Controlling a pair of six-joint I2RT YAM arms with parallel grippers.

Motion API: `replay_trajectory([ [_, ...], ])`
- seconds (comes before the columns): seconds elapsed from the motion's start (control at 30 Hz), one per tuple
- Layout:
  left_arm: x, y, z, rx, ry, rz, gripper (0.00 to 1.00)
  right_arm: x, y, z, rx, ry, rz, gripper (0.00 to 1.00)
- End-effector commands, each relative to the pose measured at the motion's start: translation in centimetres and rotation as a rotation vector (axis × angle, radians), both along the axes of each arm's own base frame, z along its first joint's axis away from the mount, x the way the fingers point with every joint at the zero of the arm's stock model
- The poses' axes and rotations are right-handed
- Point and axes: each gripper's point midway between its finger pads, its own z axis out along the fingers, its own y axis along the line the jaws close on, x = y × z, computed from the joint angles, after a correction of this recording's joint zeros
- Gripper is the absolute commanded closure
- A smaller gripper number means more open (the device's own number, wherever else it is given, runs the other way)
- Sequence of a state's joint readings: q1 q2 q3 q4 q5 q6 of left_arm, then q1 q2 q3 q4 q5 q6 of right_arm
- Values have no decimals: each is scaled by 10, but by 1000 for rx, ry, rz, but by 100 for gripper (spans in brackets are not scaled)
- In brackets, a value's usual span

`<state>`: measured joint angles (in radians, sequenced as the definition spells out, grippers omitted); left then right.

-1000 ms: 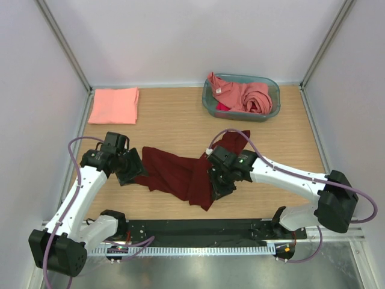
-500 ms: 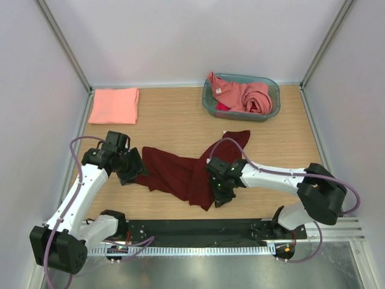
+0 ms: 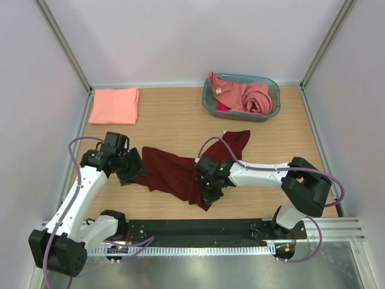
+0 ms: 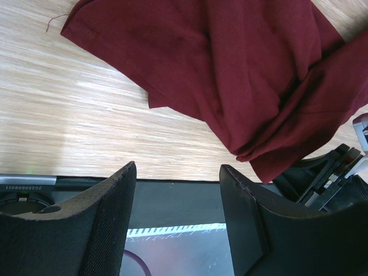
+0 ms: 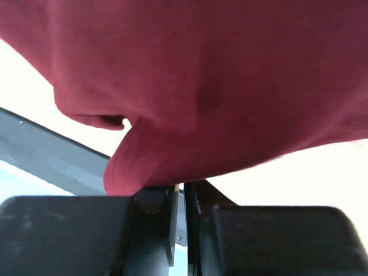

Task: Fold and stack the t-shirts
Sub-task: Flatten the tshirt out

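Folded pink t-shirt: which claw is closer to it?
Left. The left claw is on the same side as the folded pink t-shirt, nearer the robot. The right claw is farther right, on the maroon t-shirt.

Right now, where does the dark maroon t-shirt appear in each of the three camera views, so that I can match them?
Top external: the maroon t-shirt lies crumpled in the lower middle.
Left wrist: it fills the upper right.
Right wrist: it fills the upper part, very close.
Shared landmark: the black strip along the near table edge, low in the left wrist view, lower left in the right wrist view.
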<state>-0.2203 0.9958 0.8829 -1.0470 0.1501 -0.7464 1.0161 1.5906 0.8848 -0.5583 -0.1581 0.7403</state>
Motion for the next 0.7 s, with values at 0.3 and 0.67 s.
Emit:
replay_trajectory([
  [0.3, -1, 0, 5, 1, -34, -34, 39, -10, 12, 4, -14, -18, 11, 70],
  [0.67, -5, 0, 0, -2, -27, -43, 39, -1, -14, -11, -228, -106, 4, 71],
])
